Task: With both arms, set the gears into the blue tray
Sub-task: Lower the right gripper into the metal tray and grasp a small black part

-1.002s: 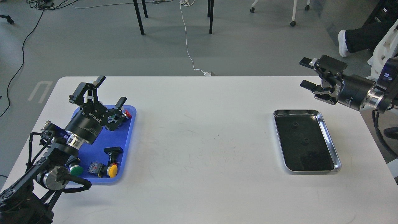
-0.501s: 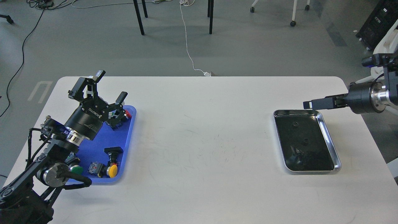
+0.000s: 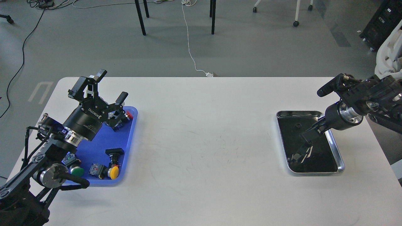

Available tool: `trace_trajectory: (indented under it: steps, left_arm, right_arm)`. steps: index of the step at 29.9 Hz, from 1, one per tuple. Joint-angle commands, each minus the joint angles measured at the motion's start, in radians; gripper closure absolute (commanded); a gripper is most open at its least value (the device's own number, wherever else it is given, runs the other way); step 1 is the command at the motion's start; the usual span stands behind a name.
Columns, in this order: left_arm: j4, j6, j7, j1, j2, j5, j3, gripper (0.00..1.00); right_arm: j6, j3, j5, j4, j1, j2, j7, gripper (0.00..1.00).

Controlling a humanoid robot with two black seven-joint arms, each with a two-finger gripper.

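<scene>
Plastic, bright blue and shallow with rounded corners and a raised rim, the blue tray (image 3: 127, 138) is lying near the left edge of the white table (image 3: 201, 150), whose matte top is showing fine dark scuffs toward the middle. Push-button switches are resting in the tray: a green-capped switch (image 3: 76, 171) and a yellow-capped switch (image 3: 113, 171) near its front rim, a black-bodied switch (image 3: 114, 153) just behind the yellow one, and a red-capped switch (image 3: 128, 115) at the far right corner. The left gripper (image 3: 110, 88), black and marked ROBOTIQ behind a silver wrist ring, is hovering over the far end of the tray with its two fingers spread wide and nothing between them; it is sitting slightly higher than half a second ago.

Near the right edge, the silver-rimmed metal tray (image 3: 340, 164) is gleaming along its polished lip, its inside black. Two of the small black gears (image 3: 297, 126) are showing faintly in its far half. The right gripper (image 3: 307, 138) is reaching steeply down into this tray from the right, having swung down from a level pose above the far rim half a second ago. Seen dark against the black floor, its fingers are not separable, so how far they are parted is unclear. A pale glinting shape is showing on the tray floor just in front of it.
</scene>
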Motion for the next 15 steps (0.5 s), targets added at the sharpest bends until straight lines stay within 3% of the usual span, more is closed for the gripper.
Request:
trace_trajectory:
  steps: [1,10,15]
  left_arm:
    - [0.0,0.0,0.0,0.001,0.001,0.0,0.0,0.02]
    - [0.002,0.0,0.0,0.005,-0.004,0.004,0.0,0.02]
    - [0.002,0.0,0.002,0.005,-0.004,0.004,0.0,0.02]
  right_arm:
    - [0.0,-0.009,0.0,-0.001,-0.008,-0.001,0.0,0.08]
    - [0.0,-0.02,0.0,-0.022,-0.05,0.002,0.0,0.28]
    - [-0.028,-0.02,0.0,-0.051,-0.085,0.015,0.0,0.31]
